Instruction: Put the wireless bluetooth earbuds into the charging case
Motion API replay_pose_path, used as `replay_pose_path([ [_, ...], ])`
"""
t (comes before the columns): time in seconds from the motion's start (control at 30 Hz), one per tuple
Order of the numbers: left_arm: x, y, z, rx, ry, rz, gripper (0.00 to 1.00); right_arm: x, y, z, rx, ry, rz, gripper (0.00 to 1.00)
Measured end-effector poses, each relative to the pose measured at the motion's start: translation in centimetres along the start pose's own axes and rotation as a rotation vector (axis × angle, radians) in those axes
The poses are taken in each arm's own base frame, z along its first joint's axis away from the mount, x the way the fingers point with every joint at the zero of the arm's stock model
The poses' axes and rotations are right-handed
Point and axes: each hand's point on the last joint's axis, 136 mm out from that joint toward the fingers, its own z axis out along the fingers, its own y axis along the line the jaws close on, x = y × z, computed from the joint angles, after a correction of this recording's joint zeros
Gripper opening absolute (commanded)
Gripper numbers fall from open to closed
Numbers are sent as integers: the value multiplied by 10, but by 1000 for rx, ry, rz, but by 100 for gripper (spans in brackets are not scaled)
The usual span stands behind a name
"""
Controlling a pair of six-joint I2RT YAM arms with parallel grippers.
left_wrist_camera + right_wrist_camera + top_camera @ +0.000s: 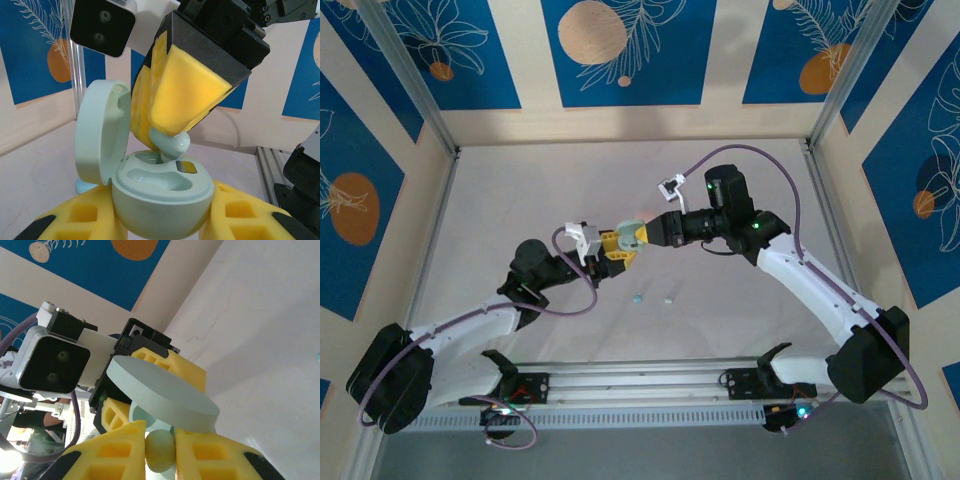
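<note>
Pale mint earbud [170, 142], a tiny glossy rounded plastic bud, sits just below centre of the left wrist view. It is pinched between the soft yellow fingers [190, 95] of the right gripper [167, 131], whose jaws are drawn in tight on it. Its stem dips into the rear socket of the mint charging case [160, 200], a smooth rounded plastic shell at lower centre. The socket's rim hides how deep the stem goes.

The left gripper [160, 227] clamps the case's body between its yellow pads [85, 217] at the bottom edge, jaws narrow around it. The round hinged lid [100, 135] stands upright left of centre, just beside the right gripper's fingers, so room is tight on that side. A light blue rounded shape [85, 187] peeks out below the lid, too cut off to identify.

In the right wrist view the pale mint earbud [160, 450] shows at bottom centre, and the lid's flat back [160, 392] covers the sockets.

In the top view the left gripper [608, 250] and right gripper [638, 237] meet at mid-frame over the matte white table [520, 200]. Bare surface runs out to the aluminium rails [435, 230] on each side. Just below centre lie a light blue bud [637, 298] and a paler bud [669, 298], apart from each other and too small to make out in detail.
</note>
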Motion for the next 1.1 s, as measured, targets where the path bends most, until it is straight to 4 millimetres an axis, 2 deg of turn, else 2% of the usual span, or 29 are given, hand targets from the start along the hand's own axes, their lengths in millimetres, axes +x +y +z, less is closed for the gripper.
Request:
replay_pose_path([
  [0.43,-1,0,0,0,-2,-10,30,-3,-1,-3,55,-3,-17,31],
  [0.57,-3,1,1,-1,-5,-9,30,-5,0,-3,62,-6,-25,37],
  [0.83,-3,2,0,-6,-4,-13,30,-6,3,-2,69,-2,-26,40],
  [1.1,-3,2,1,-6,-2,-13,30,-6,5,-4,83,-4,-22,47],
])
